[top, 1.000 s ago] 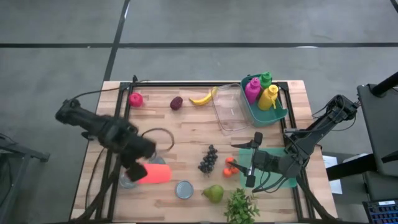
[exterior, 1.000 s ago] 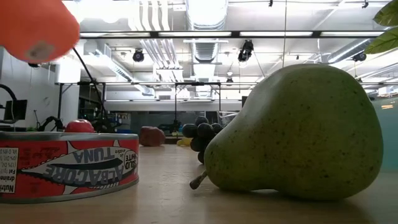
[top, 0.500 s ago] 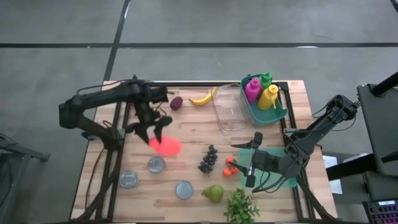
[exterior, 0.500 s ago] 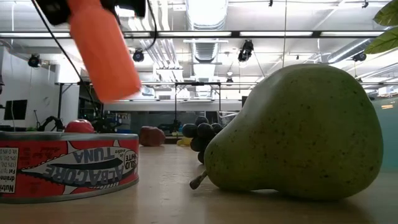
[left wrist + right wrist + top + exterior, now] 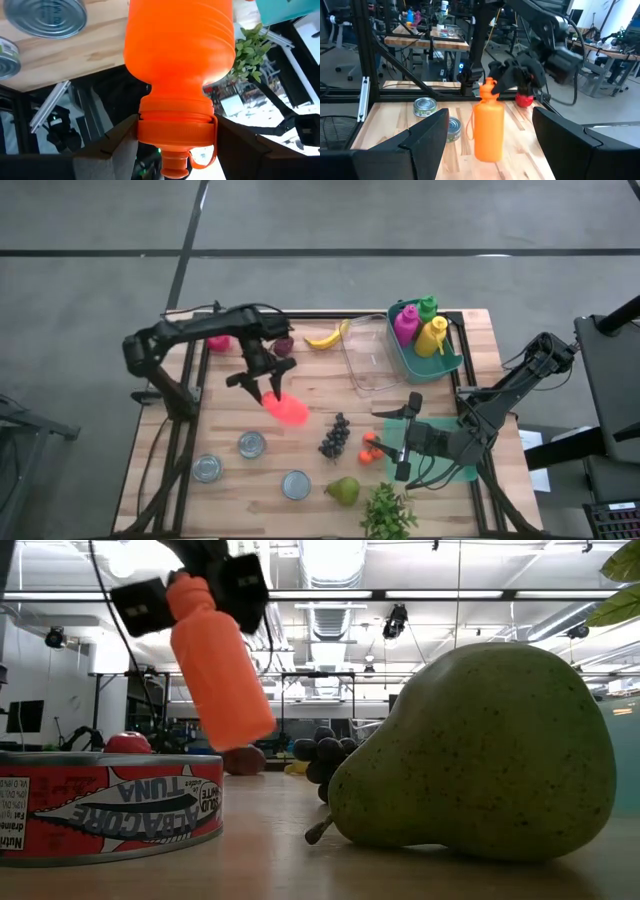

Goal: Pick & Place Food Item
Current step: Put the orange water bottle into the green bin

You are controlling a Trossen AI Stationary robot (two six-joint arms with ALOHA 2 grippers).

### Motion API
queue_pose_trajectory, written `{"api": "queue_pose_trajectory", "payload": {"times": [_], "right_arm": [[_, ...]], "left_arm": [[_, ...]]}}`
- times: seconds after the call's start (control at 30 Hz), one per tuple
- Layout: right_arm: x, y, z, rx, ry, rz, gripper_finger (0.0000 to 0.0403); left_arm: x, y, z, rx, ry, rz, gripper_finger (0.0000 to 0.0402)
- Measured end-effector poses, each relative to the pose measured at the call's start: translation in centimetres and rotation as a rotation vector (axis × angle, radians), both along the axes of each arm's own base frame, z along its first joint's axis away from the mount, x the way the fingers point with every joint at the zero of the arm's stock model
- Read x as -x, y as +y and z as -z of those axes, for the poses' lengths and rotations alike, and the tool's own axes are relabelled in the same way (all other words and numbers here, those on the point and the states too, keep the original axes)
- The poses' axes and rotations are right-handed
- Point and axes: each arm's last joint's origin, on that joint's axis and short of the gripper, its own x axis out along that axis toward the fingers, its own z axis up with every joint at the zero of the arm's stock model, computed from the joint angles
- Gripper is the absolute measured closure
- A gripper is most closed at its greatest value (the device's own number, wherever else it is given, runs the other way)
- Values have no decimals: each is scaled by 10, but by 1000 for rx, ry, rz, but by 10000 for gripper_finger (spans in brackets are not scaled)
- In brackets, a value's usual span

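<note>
An orange plastic bottle [image 5: 287, 410] hangs in the air over the middle-left of the table, cap end up, body slanting down. My left gripper [image 5: 264, 383] is shut on it; the low view shows the bottle [image 5: 221, 675] clear of the wood. In the right wrist view the bottle [image 5: 488, 122] stands out in front of the left arm. My right gripper [image 5: 404, 446] waits open over the green mat [image 5: 452, 474] at the near right, beside a small orange fruit [image 5: 370, 445], touching nothing. My left gripper pinches the bottle by its neck collar [image 5: 175, 128], just below the cap, one finger [image 5: 116, 150] on each side. The fingers come from the side, pointing more level than down. The bottle hangs below them, lifted clear, body tilted with its base [image 5: 243, 735] swung toward the table's right.
Three tins [image 5: 252, 444] [image 5: 207, 469] [image 5: 296, 484] and a pear [image 5: 343, 490] lie near the front edge, grapes [image 5: 336, 436] mid-table. At the far edge are a banana [image 5: 325, 338], a plum [image 5: 284, 345], a clear tub [image 5: 370, 360] and a teal bin [image 5: 452, 363] with bottles.
My left gripper has carried the orange bottle from the near left of the table toward the far edge and a little to the right. The bottle has turned from lying roughly level in the hold to hanging cap-up below the fingers.
</note>
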Motion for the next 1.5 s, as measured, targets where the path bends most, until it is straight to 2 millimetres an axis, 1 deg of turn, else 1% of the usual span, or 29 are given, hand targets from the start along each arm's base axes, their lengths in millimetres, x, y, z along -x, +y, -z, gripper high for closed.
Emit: {"api": "queue_pose_trajectory", "payload": {"times": [0.13,0.27,0.43,0.67,0.87,1.17,1.5], "right_arm": [[0,0,0,-1,0,0,117],[0,0,0,-1,0,0,117],[0,0,0,-1,0,0,117],[0,0,0,1,0,0,117],[0,0,0,0,0,0,117],[0,0,0,0,0,0,117],[0,0,0,-1,0,0,117]], "left_arm": [[-10,3,17,76,35,-6,176],[-13,4,24,147,136,-56,176],[-9,2,17,181,277,-134,176],[0,0,5,78,387,-189,176],[1,0,5,56,393,-192,176],[7,-3,24,77,433,-186,176],[8,-4,32,100,403,-179,176]]}}
